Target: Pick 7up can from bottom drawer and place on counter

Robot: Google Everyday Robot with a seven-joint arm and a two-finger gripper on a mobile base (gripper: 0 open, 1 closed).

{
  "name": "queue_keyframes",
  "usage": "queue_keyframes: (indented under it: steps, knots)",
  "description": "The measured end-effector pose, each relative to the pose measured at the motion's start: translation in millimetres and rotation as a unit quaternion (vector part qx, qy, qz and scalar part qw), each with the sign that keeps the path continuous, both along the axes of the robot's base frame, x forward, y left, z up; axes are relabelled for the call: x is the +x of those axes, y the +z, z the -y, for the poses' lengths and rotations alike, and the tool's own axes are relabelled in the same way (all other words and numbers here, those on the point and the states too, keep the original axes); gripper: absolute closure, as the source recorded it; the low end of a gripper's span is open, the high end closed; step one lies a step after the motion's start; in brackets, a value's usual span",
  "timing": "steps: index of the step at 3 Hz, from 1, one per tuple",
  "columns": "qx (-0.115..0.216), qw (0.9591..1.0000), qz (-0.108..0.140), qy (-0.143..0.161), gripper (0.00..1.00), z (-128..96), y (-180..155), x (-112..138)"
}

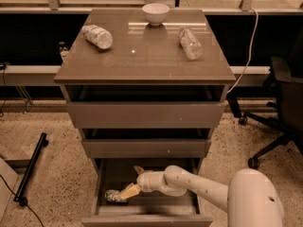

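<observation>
The bottom drawer [106,181] is pulled open below the two shallower drawers. The 7up can [112,196] lies on its side on the drawer floor at the front left. My gripper [129,181] is down inside the drawer, just right of the can. It is open: one tan finger [129,191] reaches the can's right end, the other [138,170] points toward the drawer's back. The counter [142,56] is the cabinet's glossy top.
On the counter lie two clear plastic bottles, one at the left [97,36] and one at the right [190,42], with a white bowl [155,13] at the back. An office chair [279,112] stands to the right, a black bar [31,167] lies on the floor at the left.
</observation>
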State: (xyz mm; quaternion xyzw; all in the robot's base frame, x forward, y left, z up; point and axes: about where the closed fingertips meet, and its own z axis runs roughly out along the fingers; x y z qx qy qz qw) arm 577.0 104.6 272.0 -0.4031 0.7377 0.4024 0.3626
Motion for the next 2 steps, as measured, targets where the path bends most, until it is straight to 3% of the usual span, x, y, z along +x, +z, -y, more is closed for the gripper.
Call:
queue_keyframes:
  steps: [2]
  knots:
    - [-0.042, 0.998, -0.019, -0.044, 0.0, -9, -47, 9]
